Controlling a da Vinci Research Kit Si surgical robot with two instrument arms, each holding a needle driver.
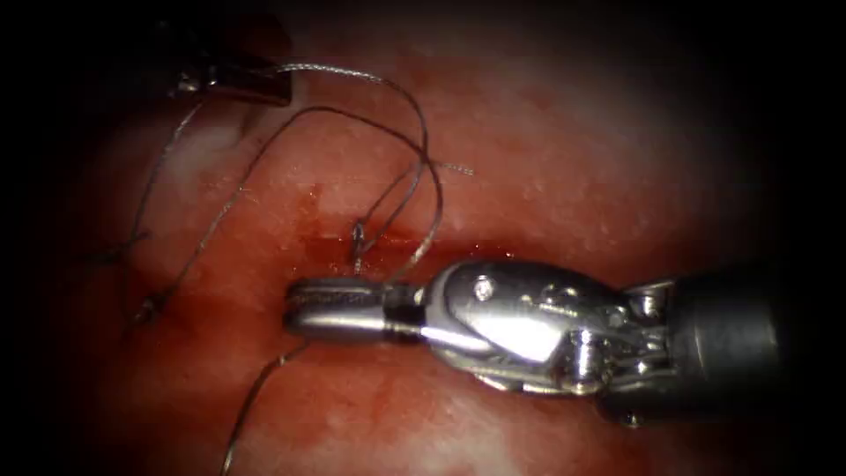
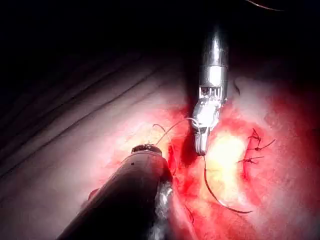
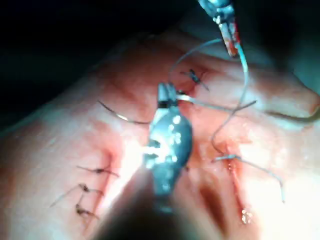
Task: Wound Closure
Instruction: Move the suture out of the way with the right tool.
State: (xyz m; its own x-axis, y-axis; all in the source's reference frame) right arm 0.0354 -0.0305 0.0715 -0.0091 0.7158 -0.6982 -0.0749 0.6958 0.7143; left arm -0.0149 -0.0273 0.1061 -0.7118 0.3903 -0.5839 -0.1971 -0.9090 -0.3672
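Nearest you is the right tool (image 1: pixel 295 308), its fingers (image 1: pixel 339 319) closed on the curved needle (image 1: pixel 256 397) close to one end. The rest of the curve runs free over the tissue (image 1: pixel 546 167), not driven into it as far as I can judge.

Expect the needle to be light, stiff and slick with red fluid (image 1: pixel 352 264). It may well swivel if you hold it near an end, so grip further along the body, away from the point.

The thread (image 1: pixel 352 115) is limp and fine. It loops from a knotted stitch (image 1: pixel 357 238) at the cut (image 1: pixel 441 245) up to the left tool (image 1: pixel 264 84), whose fingers look closed on it. Finished stitches (image 2: pixel 255 147) lie further along.

There is no legible writing.
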